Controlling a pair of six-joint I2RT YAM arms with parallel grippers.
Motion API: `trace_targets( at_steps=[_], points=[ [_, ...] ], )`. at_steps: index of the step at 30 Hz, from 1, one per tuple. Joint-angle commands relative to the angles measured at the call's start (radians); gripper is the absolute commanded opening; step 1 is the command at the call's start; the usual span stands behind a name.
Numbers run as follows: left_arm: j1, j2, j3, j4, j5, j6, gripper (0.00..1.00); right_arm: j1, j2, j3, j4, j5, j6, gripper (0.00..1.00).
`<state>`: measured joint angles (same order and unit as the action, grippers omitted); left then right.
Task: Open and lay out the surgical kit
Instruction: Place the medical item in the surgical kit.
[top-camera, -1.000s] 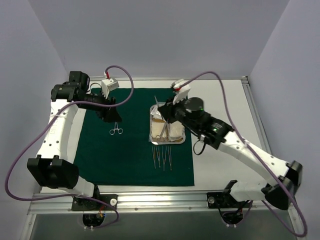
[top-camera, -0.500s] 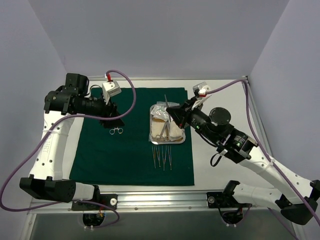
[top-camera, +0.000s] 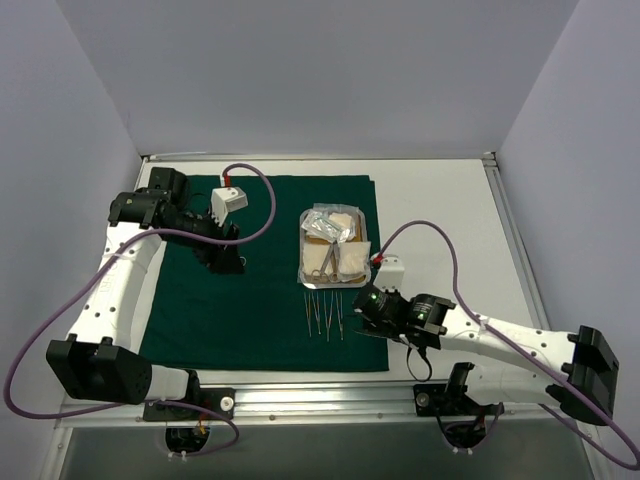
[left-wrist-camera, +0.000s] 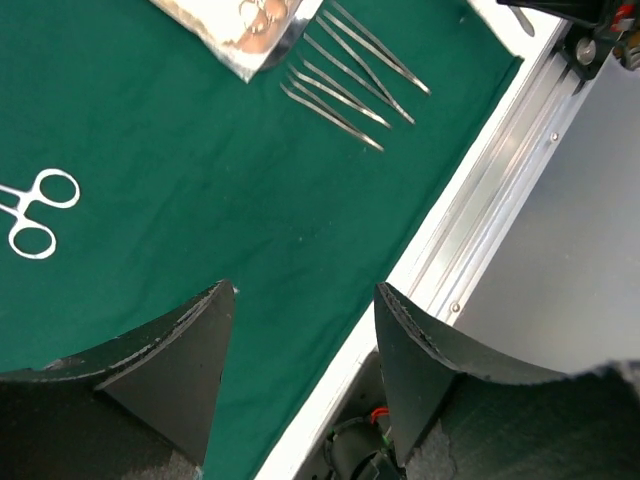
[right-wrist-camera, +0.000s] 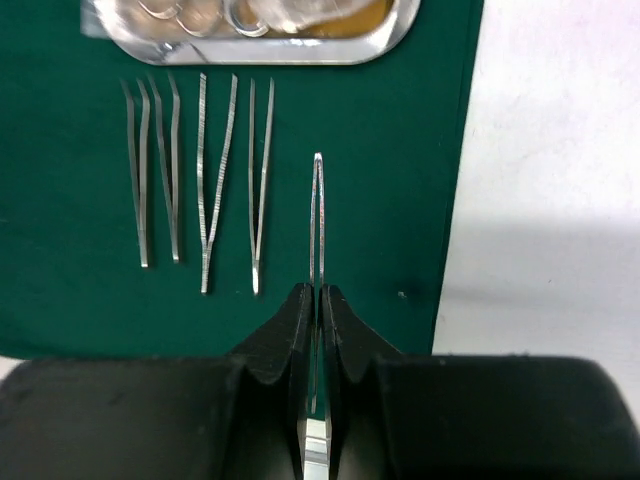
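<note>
The dark green drape (top-camera: 260, 300) lies flat on the table. The steel tray (top-camera: 365, 262) sits on its right part and holds white gauze and clear packets (top-camera: 330, 226). Several thin tweezers (top-camera: 322, 315) lie in a row in front of the tray. My right gripper (right-wrist-camera: 318, 295) is shut on one more pair of tweezers (right-wrist-camera: 317, 215), held low just right of that row (right-wrist-camera: 205, 180). My left gripper (left-wrist-camera: 305, 290) is open and empty above the cloth's left part. A ring-handled clamp (left-wrist-camera: 35, 210) lies on the cloth to its side. The top view hides the clamp behind the left gripper (top-camera: 226, 260).
The drape's right edge (right-wrist-camera: 470, 150) and bare white table (right-wrist-camera: 560, 150) lie right of the held tweezers. An aluminium rail (left-wrist-camera: 500, 190) runs along the table's near edge. Grey walls stand to the left, right and back.
My right arm has swung from above the tray down to the near right part of the cloth, carrying tweezers. My left gripper has shifted slightly and now covers the clamp in the top view.
</note>
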<state>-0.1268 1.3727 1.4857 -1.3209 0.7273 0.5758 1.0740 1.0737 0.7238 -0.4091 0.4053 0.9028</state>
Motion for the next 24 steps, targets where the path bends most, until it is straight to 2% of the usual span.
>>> trace_targets(
  at_steps=[1, 12, 20, 24],
  points=[
    [0.007, -0.014, -0.016, 0.054, -0.019, -0.010, 0.67, 0.015, 0.049, -0.012, 0.065, 0.044, 0.053, 0.00],
    [0.010, -0.001, -0.027, 0.066, -0.026, -0.002, 0.68, 0.024, 0.224, -0.103, 0.315, 0.018, 0.107, 0.00],
    [0.010, 0.009, -0.028, 0.069, -0.026, 0.002, 0.68, 0.023, 0.334, -0.098, 0.375, -0.003, 0.058, 0.00],
    [0.010, 0.011, -0.030, 0.069, -0.026, 0.002, 0.68, 0.015, 0.353, -0.101, 0.354, -0.003, 0.088, 0.00]
  ],
)
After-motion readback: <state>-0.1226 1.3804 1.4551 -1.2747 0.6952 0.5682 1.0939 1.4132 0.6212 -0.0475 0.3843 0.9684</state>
